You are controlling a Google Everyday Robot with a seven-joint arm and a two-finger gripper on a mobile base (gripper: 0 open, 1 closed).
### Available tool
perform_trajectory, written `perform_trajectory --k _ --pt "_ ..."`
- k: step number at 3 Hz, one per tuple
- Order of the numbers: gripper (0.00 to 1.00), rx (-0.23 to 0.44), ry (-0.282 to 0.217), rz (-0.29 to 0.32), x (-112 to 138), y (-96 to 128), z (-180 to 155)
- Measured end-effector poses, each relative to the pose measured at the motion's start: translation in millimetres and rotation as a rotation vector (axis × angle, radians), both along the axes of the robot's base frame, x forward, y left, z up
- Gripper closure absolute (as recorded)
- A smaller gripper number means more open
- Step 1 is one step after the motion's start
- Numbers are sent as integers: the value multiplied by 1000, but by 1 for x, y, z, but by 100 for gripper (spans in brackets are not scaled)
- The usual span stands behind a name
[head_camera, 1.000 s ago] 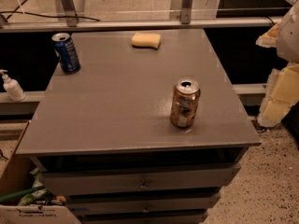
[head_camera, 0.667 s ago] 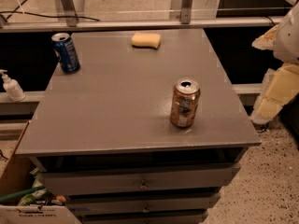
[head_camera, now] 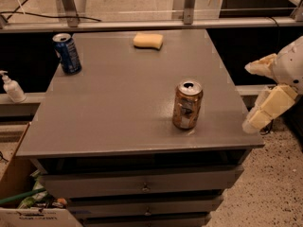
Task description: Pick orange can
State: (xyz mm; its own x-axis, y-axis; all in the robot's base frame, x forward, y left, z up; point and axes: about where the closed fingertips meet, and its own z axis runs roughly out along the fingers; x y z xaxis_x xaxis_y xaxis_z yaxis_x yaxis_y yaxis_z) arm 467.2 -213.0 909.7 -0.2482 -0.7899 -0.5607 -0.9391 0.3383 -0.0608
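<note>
The orange can (head_camera: 187, 104) stands upright on the grey table (head_camera: 118, 108), toward its front right. It has an orange-copper body with pale patches and a silver top with an open pull-tab hole. My gripper (head_camera: 254, 94) is at the right edge of the view, beyond the table's right side and at about the can's height. Its two cream fingers (head_camera: 271, 109) are spread apart with nothing between them. The gripper is well to the right of the can and does not touch it.
A blue can (head_camera: 67, 54) stands at the table's back left corner. A yellow sponge (head_camera: 147, 40) lies at the back centre. A white pump bottle (head_camera: 12, 87) stands on a ledge to the left. A cardboard box (head_camera: 21, 200) with clutter sits at the lower left. Drawers run under the tabletop.
My gripper has moved left and down, closer to the table's right edge. The cans and sponge have not moved.
</note>
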Motion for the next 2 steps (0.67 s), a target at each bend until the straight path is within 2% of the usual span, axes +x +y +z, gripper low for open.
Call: perform_trajectory --k 1,2 --pt "0 211 -18 24 -2 9 -19" --pt "0 424 -90 63 -2 23 -22"
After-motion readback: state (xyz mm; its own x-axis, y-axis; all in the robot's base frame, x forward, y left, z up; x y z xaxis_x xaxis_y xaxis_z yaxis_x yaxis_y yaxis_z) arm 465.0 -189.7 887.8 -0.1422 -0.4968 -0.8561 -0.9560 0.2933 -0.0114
